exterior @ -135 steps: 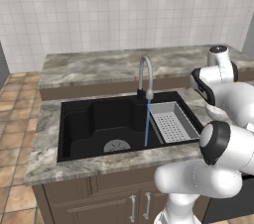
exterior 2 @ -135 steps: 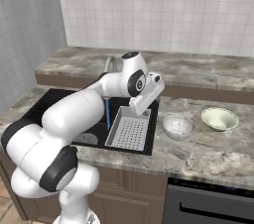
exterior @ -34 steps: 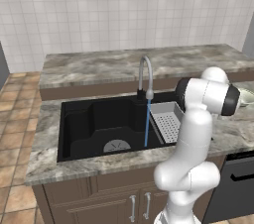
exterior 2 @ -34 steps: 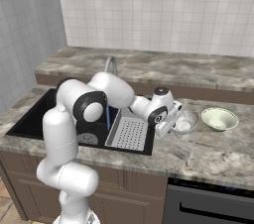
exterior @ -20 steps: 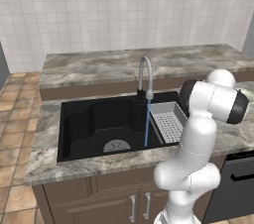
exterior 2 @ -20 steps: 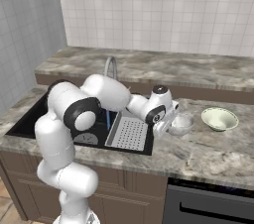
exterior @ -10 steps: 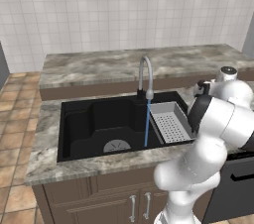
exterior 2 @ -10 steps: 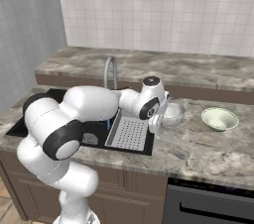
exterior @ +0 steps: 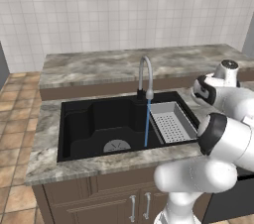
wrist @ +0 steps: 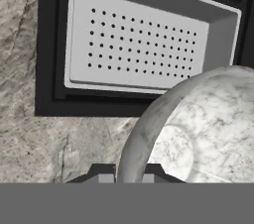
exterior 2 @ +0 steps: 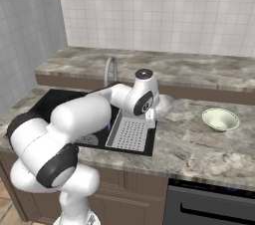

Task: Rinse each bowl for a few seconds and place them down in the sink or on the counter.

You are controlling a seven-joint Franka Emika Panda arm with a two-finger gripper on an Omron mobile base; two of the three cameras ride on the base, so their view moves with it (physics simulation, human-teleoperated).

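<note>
The whitish-grey bowl (exterior 2: 165,103) hangs a little above the counter (exterior 2: 199,144), just right of the sink (exterior 2: 55,100). My gripper (exterior 2: 150,115) is shut on its rim. In the hand view the gripper (wrist: 128,175) pinches the near rim of this bowl (wrist: 198,124), whose marbled inside faces the camera. The cream bowl (exterior 2: 220,118) with the green inside stands upright on the counter further right. Water runs in a blue stream (exterior: 147,124) from the curved faucet (exterior: 145,72) into the black sink (exterior: 94,119).
A grey perforated tray (exterior: 171,121) sits in the right part of the sink, directly ahead of the held bowl in the hand view (wrist: 144,39). The round drain (exterior: 117,145) lies left of the stream. A raised ledge and tiled wall close the back.
The gripper has lifted the whitish-grey bowl off the counter and carried it up and left toward the sink. The cream bowl has stayed put.
</note>
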